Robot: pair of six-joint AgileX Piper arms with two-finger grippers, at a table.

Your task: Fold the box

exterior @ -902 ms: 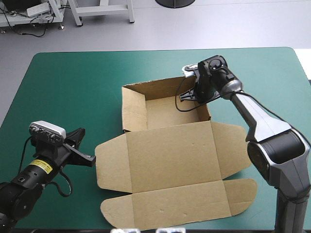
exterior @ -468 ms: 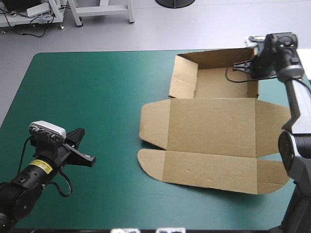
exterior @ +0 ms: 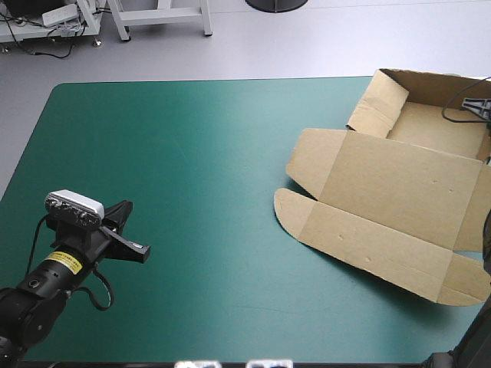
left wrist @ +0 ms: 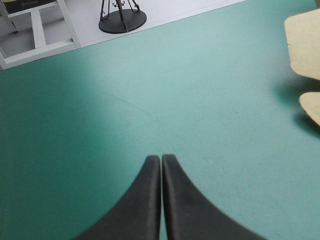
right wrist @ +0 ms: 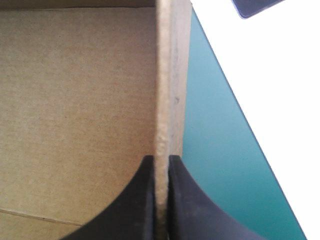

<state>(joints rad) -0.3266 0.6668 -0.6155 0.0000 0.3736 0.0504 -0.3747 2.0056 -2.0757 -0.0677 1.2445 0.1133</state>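
Observation:
The brown box (exterior: 399, 180) lies at the table's far right as an open tray with raised walls and its lid flat toward the near side, partly past the right edge. In the right wrist view my right gripper (right wrist: 160, 161) is shut on the box, one upright wall (right wrist: 169, 75) pinched between the black fingers, with the tray's floor (right wrist: 75, 100) to one side. In the high view only its tip (exterior: 477, 107) shows at the picture's right edge. My left gripper (exterior: 130, 247) rests shut near the table's front left, far from the box; its fingers (left wrist: 147, 200) meet over bare cover.
The teal-green cover (exterior: 192, 169) stretches bare across the left and middle of the table. Two rounded lid flaps (left wrist: 310, 60) show far ahead and to one side of my left gripper. The table's right edge (right wrist: 235, 120) runs just beside the held wall.
My right gripper has dragged the box from the table's middle to the far right, turning it a little. The left arm has stayed still.

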